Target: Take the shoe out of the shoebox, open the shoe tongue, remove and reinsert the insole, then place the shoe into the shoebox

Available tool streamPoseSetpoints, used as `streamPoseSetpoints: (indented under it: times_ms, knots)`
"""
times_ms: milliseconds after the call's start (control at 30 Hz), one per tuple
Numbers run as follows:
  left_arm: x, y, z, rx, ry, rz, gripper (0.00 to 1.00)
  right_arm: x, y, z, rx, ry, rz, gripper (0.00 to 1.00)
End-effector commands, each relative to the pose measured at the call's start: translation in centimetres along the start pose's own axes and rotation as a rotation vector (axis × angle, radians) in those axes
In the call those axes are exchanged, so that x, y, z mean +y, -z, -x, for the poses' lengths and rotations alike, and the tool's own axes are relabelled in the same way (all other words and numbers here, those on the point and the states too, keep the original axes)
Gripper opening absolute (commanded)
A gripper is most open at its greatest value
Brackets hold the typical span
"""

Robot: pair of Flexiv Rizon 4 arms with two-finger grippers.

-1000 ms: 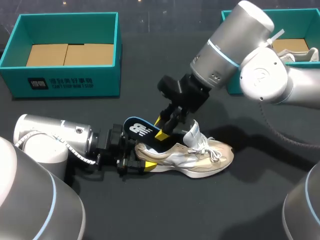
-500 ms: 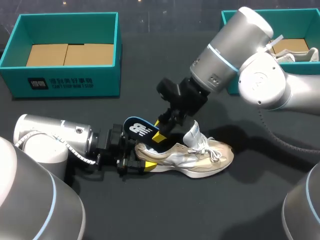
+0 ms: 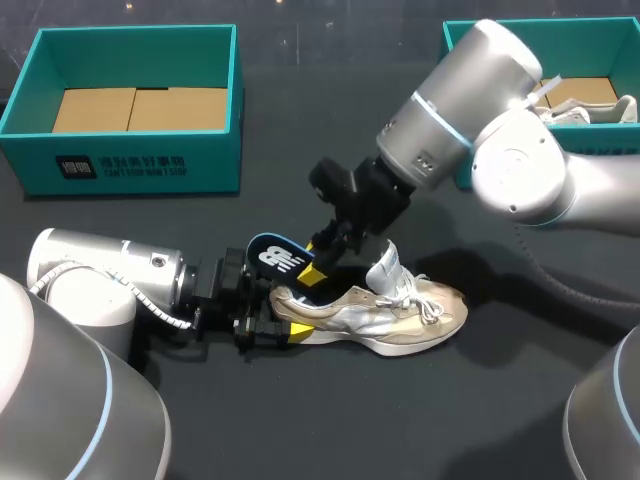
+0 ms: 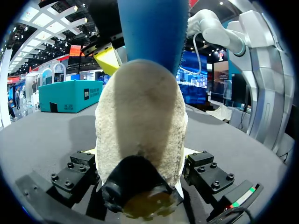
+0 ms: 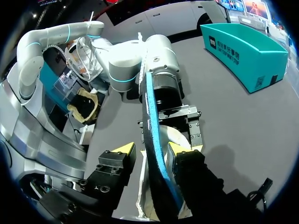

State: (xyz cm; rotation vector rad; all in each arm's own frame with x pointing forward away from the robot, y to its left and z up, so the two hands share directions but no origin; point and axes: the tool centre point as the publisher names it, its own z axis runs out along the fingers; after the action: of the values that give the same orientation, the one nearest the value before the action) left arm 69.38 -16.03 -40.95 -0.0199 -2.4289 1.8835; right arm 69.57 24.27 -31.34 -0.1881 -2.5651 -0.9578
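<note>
Shoe (image 3: 375, 312) out of its box, resting on its sole mid-bench, with the insole (image 3: 283, 260) part-way out.

I note the heel points to my left and sits between the left gripper's (image 3: 278, 324) two fingers, which press it from both sides; that arm lies low along the bench (image 3: 300, 420). The tongue (image 3: 385, 268) stands raised. The blue insole slopes up out of the heel opening, its front end inside the shoe. The right gripper (image 3: 325, 252) comes down from the far right and has the insole in its gap, but from the wrist view I cannot tell whether it is clamped or merely alongside. One teal box (image 3: 130, 170) stands at the far left corner, a second (image 3: 600, 62) at the far right corner.
</note>
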Motion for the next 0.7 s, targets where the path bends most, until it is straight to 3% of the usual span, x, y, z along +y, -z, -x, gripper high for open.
streamPoseSetpoints:
  times_ms: [33,67,367,567,700]
  knots:
    - [0.1,-0.2,-0.1,-0.001,0.000,0.002,0.00,0.2,-0.7,0.1,0.001,-0.001,0.004,0.09]
    - [0.1,-0.2,-0.1,-0.001,0.000,0.002,0.00,0.3,-0.7,0.1,0.000,-0.001,0.004,0.00]
    - [0.1,-0.2,-0.1,-0.001,0.000,0.002,0.00,1.9,-0.1,-0.3,-0.019,0.012,-0.023,0.00]
    - [0.1,-0.2,-0.1,-0.001,0.000,0.002,0.00,5.6,2.1,-1.4,-0.071,0.104,-0.041,0.00]
    - [0.1,-0.2,-0.1,-0.001,0.000,0.002,0.00,5.6,2.1,-1.4,-0.071,0.104,-0.041,0.00]
